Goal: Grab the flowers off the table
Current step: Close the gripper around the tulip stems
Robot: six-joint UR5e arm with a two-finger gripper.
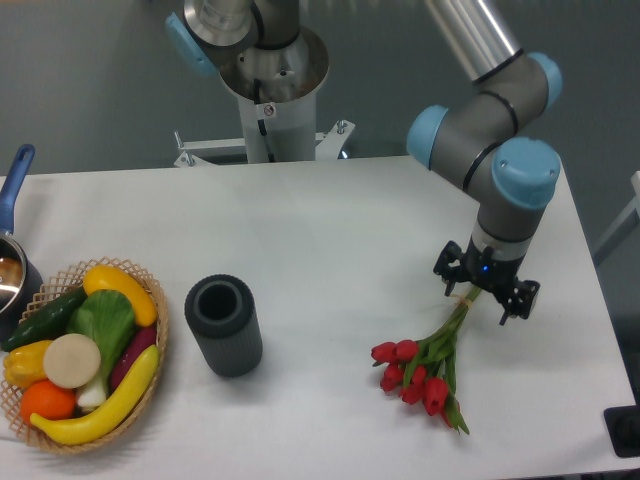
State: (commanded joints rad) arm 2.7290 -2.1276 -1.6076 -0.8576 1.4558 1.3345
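Observation:
The flowers (423,372), a small bunch of red tulips with green leaves and long green stems, lie on the white table (330,230) at the right front. Their blooms point toward the front edge. My gripper (483,291) hangs directly over the upper part of the stems and hides the stem ends. Its fingers (443,269) stand apart on either side of the stems, so it is open. The flowers rest flat on the tabletop.
A dark grey ribbed cylinder vase (224,325) stands upright left of centre. A wicker basket (150,350) of colourful vegetables sits at the front left, with a pot with a blue handle (13,190) behind it. The arm's base column (270,110) rises behind the table.

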